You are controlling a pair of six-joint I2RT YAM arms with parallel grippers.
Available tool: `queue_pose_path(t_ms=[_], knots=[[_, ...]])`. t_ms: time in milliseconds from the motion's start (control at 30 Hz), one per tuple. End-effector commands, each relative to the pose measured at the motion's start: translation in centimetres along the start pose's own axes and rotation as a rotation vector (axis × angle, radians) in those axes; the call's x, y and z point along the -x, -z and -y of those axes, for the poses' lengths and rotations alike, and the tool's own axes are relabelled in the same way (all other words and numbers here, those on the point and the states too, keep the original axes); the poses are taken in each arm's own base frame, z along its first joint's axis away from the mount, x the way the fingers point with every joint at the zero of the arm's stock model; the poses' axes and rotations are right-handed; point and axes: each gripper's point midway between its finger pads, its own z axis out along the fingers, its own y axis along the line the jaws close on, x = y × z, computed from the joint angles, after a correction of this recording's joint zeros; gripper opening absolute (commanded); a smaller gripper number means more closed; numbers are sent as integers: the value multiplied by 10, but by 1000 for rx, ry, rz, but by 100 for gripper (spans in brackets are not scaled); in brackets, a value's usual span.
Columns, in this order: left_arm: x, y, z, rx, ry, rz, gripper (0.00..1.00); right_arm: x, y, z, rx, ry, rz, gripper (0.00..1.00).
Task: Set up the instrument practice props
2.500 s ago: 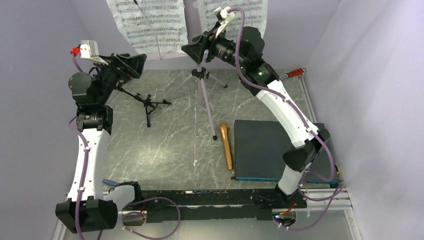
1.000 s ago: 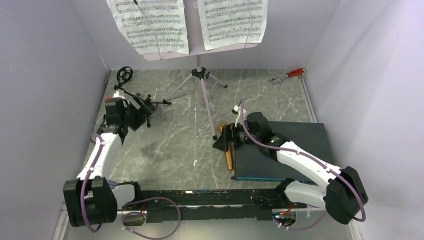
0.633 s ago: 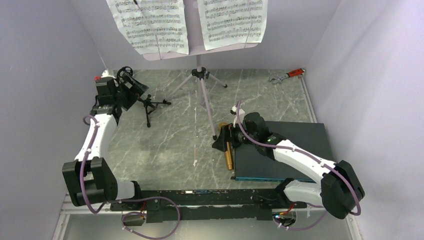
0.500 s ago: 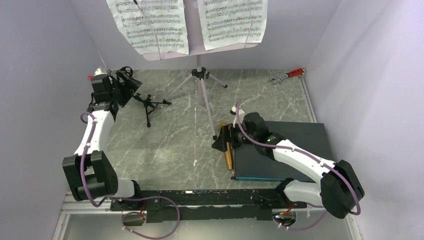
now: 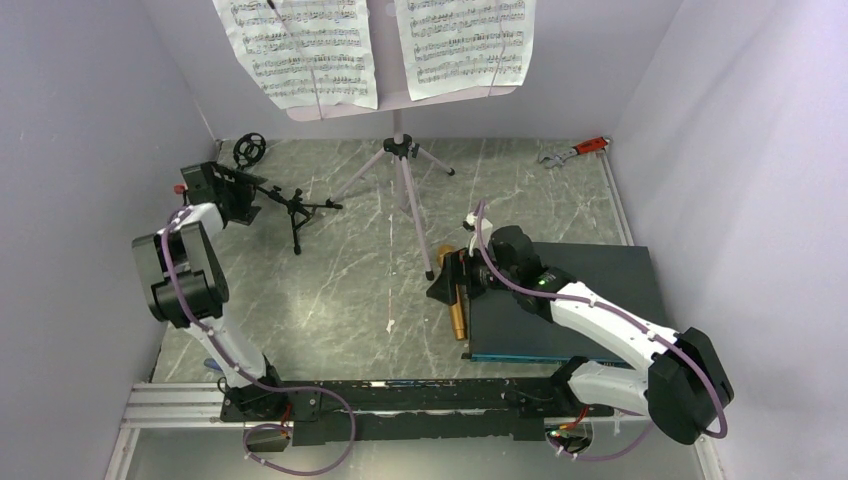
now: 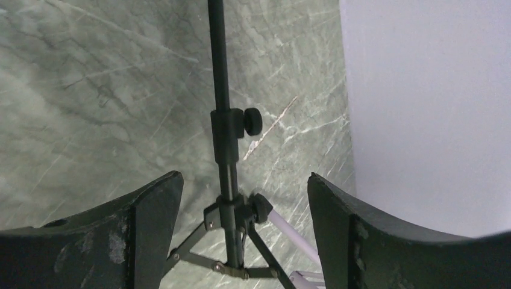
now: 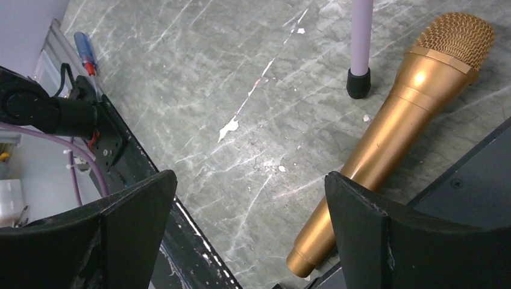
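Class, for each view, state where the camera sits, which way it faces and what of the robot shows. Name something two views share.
Top external: above, behind the bases, looking down on the table; left arm and right arm show whole.
Left wrist: on the left arm, looking past the open left claw at the black mic stand.
Right wrist: on the right arm, looking down past the open right claw at the gold microphone.
Shared: top and right wrist show the gold microphone.

The left arm (image 5: 180,270) and right arm (image 5: 600,315) have white shells, black joints and purple cables, with broad, scuffed black fingers (image 6: 144,241).
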Motion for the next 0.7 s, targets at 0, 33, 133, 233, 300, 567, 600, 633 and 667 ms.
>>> queue_pose_path(t_ms=[0,33,133,233,300,567,600,633,667], knots=[[13,-20,30,-107,42,0,81,7,3,2,-18,36,26,98],[12,-29,24,-101,54,-8,81,6,3,4,-23,38,23,98],[10,-50,15,-96,95,-28,78,3,-1,10,-41,38,14,98],[12,-70,10,-96,128,-41,75,1,-4,13,-50,42,-3,98],[14,-81,6,-88,146,-41,73,2,-4,14,-55,47,-4,98],[18,-115,-5,-73,188,-42,62,11,-2,19,-97,77,18,98],[17,-119,-8,-72,197,-47,61,11,-2,19,-99,78,18,98],[16,-122,-11,-71,205,-52,59,12,-2,20,-103,81,21,98],[15,-124,-13,-70,211,-54,57,13,-2,20,-105,81,23,98]])
